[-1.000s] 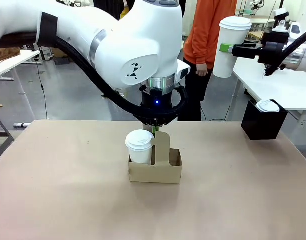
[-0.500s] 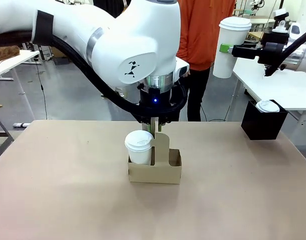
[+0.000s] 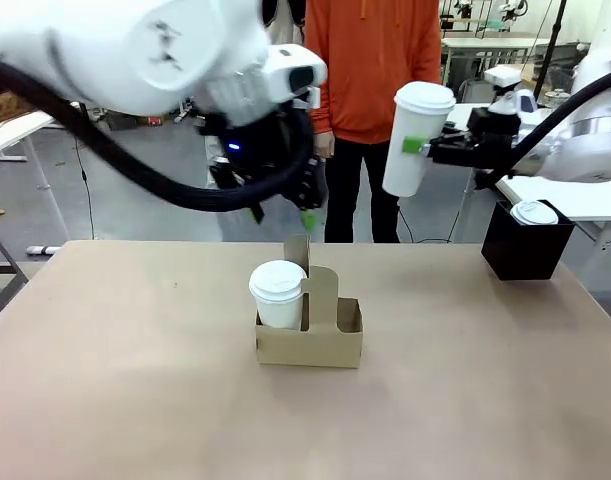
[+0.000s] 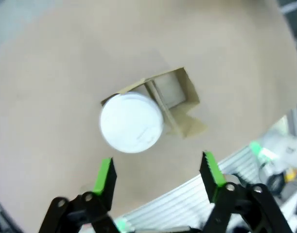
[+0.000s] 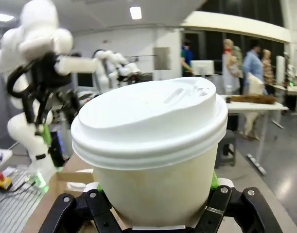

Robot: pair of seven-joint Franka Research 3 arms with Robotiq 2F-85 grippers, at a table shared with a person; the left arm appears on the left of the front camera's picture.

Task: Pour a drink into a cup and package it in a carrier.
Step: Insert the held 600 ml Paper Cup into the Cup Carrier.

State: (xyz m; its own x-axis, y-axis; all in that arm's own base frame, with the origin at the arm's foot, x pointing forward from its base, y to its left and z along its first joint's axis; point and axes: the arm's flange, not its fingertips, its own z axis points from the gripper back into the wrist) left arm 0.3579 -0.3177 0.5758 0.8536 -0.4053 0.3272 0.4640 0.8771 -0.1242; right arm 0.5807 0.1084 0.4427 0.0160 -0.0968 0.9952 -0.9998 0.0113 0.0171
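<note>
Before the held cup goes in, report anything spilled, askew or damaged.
Nothing stands out. The carrier sits flat on the table, a lidded cup upright in one pocket, the other pocket empty. The second cup, clamped in the right jaws, leans slightly in the air with its lid on; no spill visible.

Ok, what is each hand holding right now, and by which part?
The right hand grips a lidded white cup by its side wall; the left hand is open, holding nothing.
</note>
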